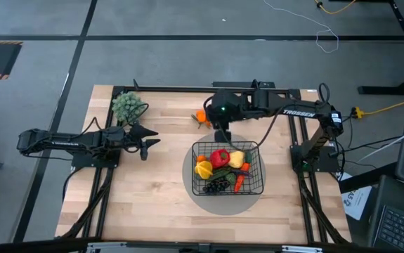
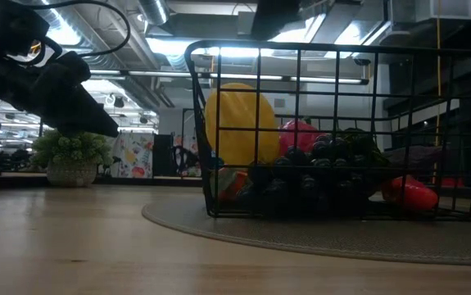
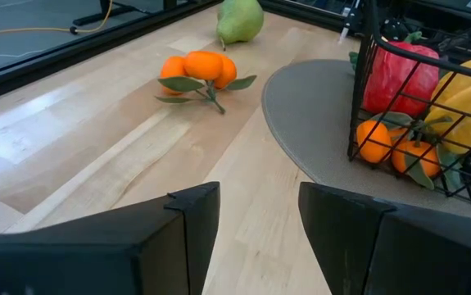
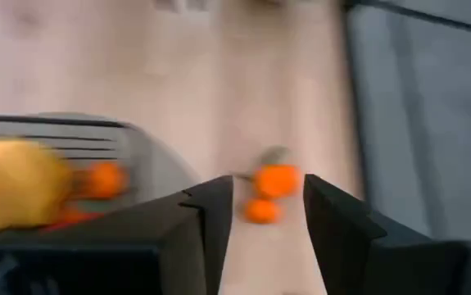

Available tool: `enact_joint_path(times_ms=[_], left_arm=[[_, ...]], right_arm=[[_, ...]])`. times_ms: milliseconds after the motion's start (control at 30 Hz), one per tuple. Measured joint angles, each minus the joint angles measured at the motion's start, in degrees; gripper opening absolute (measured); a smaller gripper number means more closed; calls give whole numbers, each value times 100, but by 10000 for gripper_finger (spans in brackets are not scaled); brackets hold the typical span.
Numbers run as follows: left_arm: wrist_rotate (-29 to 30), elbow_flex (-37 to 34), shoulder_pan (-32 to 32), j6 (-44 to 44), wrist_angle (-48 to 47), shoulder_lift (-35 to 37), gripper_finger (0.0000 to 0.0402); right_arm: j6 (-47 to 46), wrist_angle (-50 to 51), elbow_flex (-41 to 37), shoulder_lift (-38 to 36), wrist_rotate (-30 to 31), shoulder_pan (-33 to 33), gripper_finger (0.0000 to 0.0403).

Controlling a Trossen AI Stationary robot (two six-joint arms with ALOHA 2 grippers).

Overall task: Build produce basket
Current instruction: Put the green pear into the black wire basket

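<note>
The black wire basket (image 1: 228, 169) stands on a grey round mat (image 1: 187, 184) on the wooden worktop (image 1: 152, 204), toward the right arm's side. Inside it lie a red pepper (image 1: 220, 157), a yellow fruit (image 1: 237, 159), another yellow piece (image 1: 204, 169), a bunch of dark grapes (image 1: 218, 185), something green (image 1: 222, 171) in the middle and an orange carrot (image 1: 239, 183). From the left wrist view, a small cluster of oranges with leaves (image 3: 397, 147) also sits in the basket, against the wire beside the pepper.

Two pieces lie outside the basket, on the bare worktop near its far edge: a second leafy cluster of oranges (image 3: 198, 70) and, just beyond it, a green pear (image 3: 240, 20).

The right gripper (image 1: 222, 135) hangs over the far rim of the basket, its jaws released and holding nothing; between them its own camera sees the loose orange cluster on the worktop. The left gripper (image 1: 150, 137) waits well to the left of the basket, pointing toward it, jaws likewise spread and empty. A potted green plant (image 1: 127, 107) stands at the far left corner of the worktop.
</note>
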State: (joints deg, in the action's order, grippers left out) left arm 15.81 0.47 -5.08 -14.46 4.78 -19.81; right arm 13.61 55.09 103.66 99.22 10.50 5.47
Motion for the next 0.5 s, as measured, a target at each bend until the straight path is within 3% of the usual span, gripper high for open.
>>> enact_joint_path(times_ms=[200,367,500], left_arm=[[0,0,0,2,-29,0,157],[0,0,2,0,-138,0,157],[2,0,0,-15,-140,2,157]], right_arm=[[120,212,0,0,1205,469,139],[-76,773,2,0,1150,1148,139],[-151,1131,0,0,644,1724,139]])
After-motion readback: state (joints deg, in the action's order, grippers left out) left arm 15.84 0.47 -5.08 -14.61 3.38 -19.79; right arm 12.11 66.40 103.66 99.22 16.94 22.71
